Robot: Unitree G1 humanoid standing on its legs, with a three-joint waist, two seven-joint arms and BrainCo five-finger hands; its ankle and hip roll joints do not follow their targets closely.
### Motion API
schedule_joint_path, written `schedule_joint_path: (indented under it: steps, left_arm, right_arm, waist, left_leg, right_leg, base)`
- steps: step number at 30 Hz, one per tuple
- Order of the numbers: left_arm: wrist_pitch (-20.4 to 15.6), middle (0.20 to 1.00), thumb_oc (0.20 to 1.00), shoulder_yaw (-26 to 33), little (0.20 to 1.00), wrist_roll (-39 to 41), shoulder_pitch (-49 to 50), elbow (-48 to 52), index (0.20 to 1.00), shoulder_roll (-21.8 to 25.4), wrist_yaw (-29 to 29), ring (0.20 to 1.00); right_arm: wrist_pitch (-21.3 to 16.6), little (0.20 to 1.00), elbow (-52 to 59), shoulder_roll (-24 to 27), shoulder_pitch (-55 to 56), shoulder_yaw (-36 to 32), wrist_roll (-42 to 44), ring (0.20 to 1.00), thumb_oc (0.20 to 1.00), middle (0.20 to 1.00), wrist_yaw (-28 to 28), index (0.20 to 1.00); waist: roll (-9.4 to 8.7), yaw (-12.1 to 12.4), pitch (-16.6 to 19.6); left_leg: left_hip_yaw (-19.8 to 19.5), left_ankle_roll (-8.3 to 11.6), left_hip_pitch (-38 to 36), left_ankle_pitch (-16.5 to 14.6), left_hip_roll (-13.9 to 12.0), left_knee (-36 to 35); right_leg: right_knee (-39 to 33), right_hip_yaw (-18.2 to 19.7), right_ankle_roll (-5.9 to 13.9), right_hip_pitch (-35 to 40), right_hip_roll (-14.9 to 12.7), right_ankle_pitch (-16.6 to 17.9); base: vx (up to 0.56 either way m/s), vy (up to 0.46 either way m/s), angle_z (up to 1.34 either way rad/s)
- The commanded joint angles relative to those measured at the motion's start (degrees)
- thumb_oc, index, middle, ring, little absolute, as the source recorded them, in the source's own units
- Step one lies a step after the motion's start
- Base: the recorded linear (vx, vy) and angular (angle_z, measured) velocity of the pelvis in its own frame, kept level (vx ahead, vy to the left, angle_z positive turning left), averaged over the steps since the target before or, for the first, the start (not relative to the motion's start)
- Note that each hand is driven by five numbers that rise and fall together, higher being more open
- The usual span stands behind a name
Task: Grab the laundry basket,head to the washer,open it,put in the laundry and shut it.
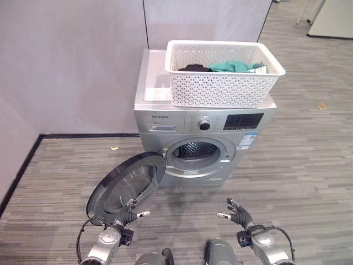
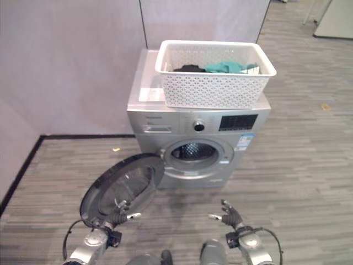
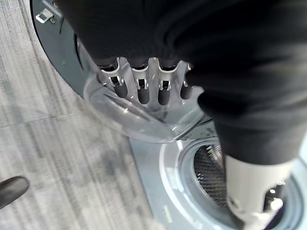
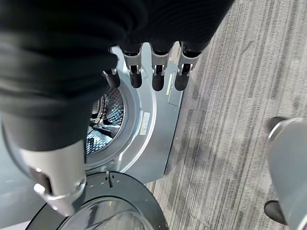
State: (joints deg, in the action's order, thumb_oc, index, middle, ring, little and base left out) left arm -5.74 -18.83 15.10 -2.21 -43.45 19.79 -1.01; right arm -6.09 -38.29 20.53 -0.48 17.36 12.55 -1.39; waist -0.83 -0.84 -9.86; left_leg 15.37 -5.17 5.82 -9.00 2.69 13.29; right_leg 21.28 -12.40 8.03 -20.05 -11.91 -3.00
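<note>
A silver front-loading washer (image 1: 203,130) stands against the wall. Its round door (image 1: 128,185) is swung wide open to the left, and the drum (image 1: 194,150) looks empty. On top of the washer sits a white lattice laundry basket (image 1: 220,74) holding dark and teal clothes (image 1: 231,66). My left hand (image 1: 128,215) hangs low in front of the open door, fingers relaxed and holding nothing. Low in front of the washer's right side, my right hand (image 1: 238,212) is also open and apart from everything. The left hand (image 3: 144,86) shows relaxed in its wrist view, as does the right hand (image 4: 153,69).
Grey partition walls (image 1: 71,66) close off the corner behind and left of the washer. Striped grey carpet (image 1: 298,165) spreads to the right and front. A small scrap (image 1: 114,148) lies on the floor left of the washer.
</note>
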Motion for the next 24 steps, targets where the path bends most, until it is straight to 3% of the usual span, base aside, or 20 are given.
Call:
schedule_joint_path:
  steps: [1, 2, 4, 8, 9, 10, 14, 15, 16, 18, 19, 22, 24]
  left_arm:
    - [-2.2, 1.000, 1.000, 0.7, 1.000, -0.8, -0.8, 2.6, 1.000, -0.5, -0.4, 1.000]
    - [-2.5, 1.000, 1.000, 0.8, 1.000, -0.1, -1.2, 0.8, 1.000, -1.0, -0.8, 1.000]
    - [-3.0, 1.000, 1.000, 1.2, 1.000, 1.4, -1.7, -0.4, 1.000, -1.2, -1.1, 1.000]
    - [-2.6, 1.000, 1.000, 2.1, 1.000, 3.9, -2.6, -3.8, 1.000, -1.5, -0.8, 1.000]
    - [-2.6, 1.000, 1.000, 2.0, 1.000, 3.9, -2.6, -3.8, 1.000, -1.5, -0.8, 1.000]
    - [-2.5, 1.000, 1.000, 2.7, 1.000, 4.9, -3.7, -6.2, 1.000, -1.9, -0.9, 1.000]
    - [-2.4, 1.000, 1.000, 3.3, 1.000, 5.4, -5.1, -8.0, 1.000, -2.5, -1.1, 1.000]
    - [-2.5, 1.000, 1.000, 3.2, 1.000, 5.3, -5.9, -8.0, 1.000, -2.5, -1.6, 1.000]
    - [-2.5, 1.000, 1.000, 3.2, 1.000, 5.3, -5.9, -8.1, 1.000, -2.5, -1.6, 1.000]
    - [-2.9, 1.000, 1.000, 3.2, 1.000, 4.7, -6.5, -9.3, 1.000, -2.7, -1.9, 1.000]
    - [-3.1, 1.000, 1.000, 3.2, 1.000, 4.7, -6.7, -8.9, 1.000, -2.5, -2.1, 1.000]
    - [-3.5, 1.000, 1.000, 3.4, 1.000, 4.4, -6.8, -8.5, 1.000, -2.0, -2.6, 1.000]
    - [-3.6, 1.000, 1.000, 3.6, 1.000, 4.4, -6.6, -8.0, 1.000, -1.9, -2.5, 1.000]
  right_arm:
    - [-1.9, 1.000, 2.5, 1.7, -0.7, 0.1, -1.5, 1.000, 1.000, 1.000, -0.3, 1.000]
    - [-2.0, 1.000, 3.0, 2.0, -0.5, 0.7, -1.7, 1.000, 1.000, 1.000, -0.7, 1.000]
    - [-2.1, 1.000, 5.0, 3.6, -1.0, 1.7, -2.8, 1.000, 1.000, 1.000, -0.8, 1.000]
    - [-2.3, 1.000, 7.7, 6.1, 0.6, 3.3, -5.5, 1.000, 1.000, 1.000, -1.8, 1.000]
    - [-2.2, 1.000, 7.7, 6.1, 0.6, 3.3, -5.5, 1.000, 1.000, 1.000, -1.8, 1.000]
    - [-2.4, 1.000, 9.1, 7.4, 1.7, 3.2, -6.8, 1.000, 1.000, 1.000, -2.0, 1.000]
    - [-2.4, 1.000, 11.3, 9.2, 3.4, 2.7, -7.9, 1.000, 1.000, 1.000, -2.4, 1.000]
    - [-2.3, 1.000, 11.9, 10.0, 3.9, 2.4, -8.9, 1.000, 1.000, 1.000, -2.5, 1.000]
    - [-2.3, 1.000, 11.9, 9.9, 3.9, 2.4, -8.9, 1.000, 1.000, 1.000, -2.5, 1.000]
    - [-2.4, 1.000, 13.8, 11.4, 4.4, 1.7, -11.0, 1.000, 1.000, 1.000, -2.5, 1.000]
    - [-2.5, 1.000, 14.4, 11.6, 4.5, 1.4, -11.1, 1.000, 1.000, 1.000, -2.3, 1.000]
    - [-3.1, 1.000, 14.9, 11.6, 4.3, 2.0, -11.7, 1.000, 1.000, 1.000, -1.8, 1.000]
    - [-3.1, 1.000, 15.0, 11.5, 4.0, 2.5, -12.7, 1.000, 1.000, 1.000, -1.6, 1.000]
  waist:
    - [1.02, 0.5, -1.7]
    - [0.90, 0.2, -1.1]
    - [0.32, 0.3, -1.1]
    - [-0.49, 0.2, -1.3]
    - [-0.47, 0.2, -1.3]
    - [-0.99, 0.0, -1.4]
    - [-1.43, -0.2, -2.0]
    - [-1.52, 0.1, -2.3]
    - [-1.65, 0.0, -2.2]
    - [-1.84, 0.0, -2.2]
    - [-1.81, 0.3, -2.2]
    - [-0.51, 1.7, -1.9]
    - [0.02, 2.1, -1.7]
  left_leg:
    - [-4.6, 2.49, -4.5, -1.7, -1.0, 0.5]
    - [-4.9, 3.59, -4.1, -0.3, -1.5, 0.8]
    - [-4.6, 4.71, -3.2, 0.8, -2.7, 1.7]
    - [-7.0, 7.21, -2.6, 3.8, -7.9, 6.7]
    - [-7.0, 7.22, -2.6, 3.8, -7.9, 6.7]
    - [-7.6, 8.37, -1.0, 7.2, -9.6, 10.5]
    - [-8.2, 9.39, 0.7, 10.2, -10.4, 14.5]
    - [-10.1, 9.02, 2.6, 9.2, -7.1, 12.3]
    - [-10.1, 8.98, 2.8, 9.4, -6.9, 12.0]
    - [-5.4, 8.18, 8.6, 7.9, -7.6, 4.8]
    - [-5.2, 8.30, 10.4, 9.2, -7.9, 2.4]
    - [-5.3, 10.29, 13.4, 17.8, -8.6, -7.1]
    - [-3.0, 10.65, 14.0, 20.3, -9.4, -10.7]
  right_leg:
    - [-1.2, -0.7, 1.02, 5.8, 1.0, 2.5]
    - [-3.9, 0.5, 0.54, 6.7, 3.0, 2.1]
    - [-8.9, 0.3, -0.60, 6.7, 4.5, 3.1]
    - [-7.3, 1.5, -4.08, 8.4, 10.1, -0.8]
    - [-7.3, 1.4, -4.09, 8.4, 10.1, -0.8]
    - [-8.8, 1.1, -5.30, 10.1, 11.5, -1.2]
    - [-10.4, 0.5, -6.85, 12.0, 12.4, -1.9]
    - [-11.9, 0.8, -6.42, 13.2, 12.2, -2.2]
    - [-12.0, 0.7, -6.40, 13.0, 12.0, -2.1]
    - [-13.6, -0.5, -5.34, 14.8, 10.4, -2.6]
    - [-14.1, -0.4, -5.20, 15.4, 10.4, -2.8]
    - [-15.9, 0.0, -4.95, 18.9, 12.0, -3.8]
    - [-16.5, 0.2, -4.78, 21.5, 12.3, -4.7]
  base:
    - [0.30, -0.174, -0.17]
    - [0.16, -0.193, 0.01]
    - [0.23, -0.292, -0.06]
    - [0.28, -0.338, -0.22]
    - [0.28, -0.391, 0.01]
    - [0.14, -0.205, 0.08]
    - [0.18, -0.196, 0.00]
    - [0.16, -0.083, -0.06]
    - [0.18, -0.036, 0.12]
    - [0.16, 0.030, 0.30]
    - [0.21, 0.054, 0.45]
    - [0.32, 0.053, 0.05]
    - [0.34, 0.090, -0.08]
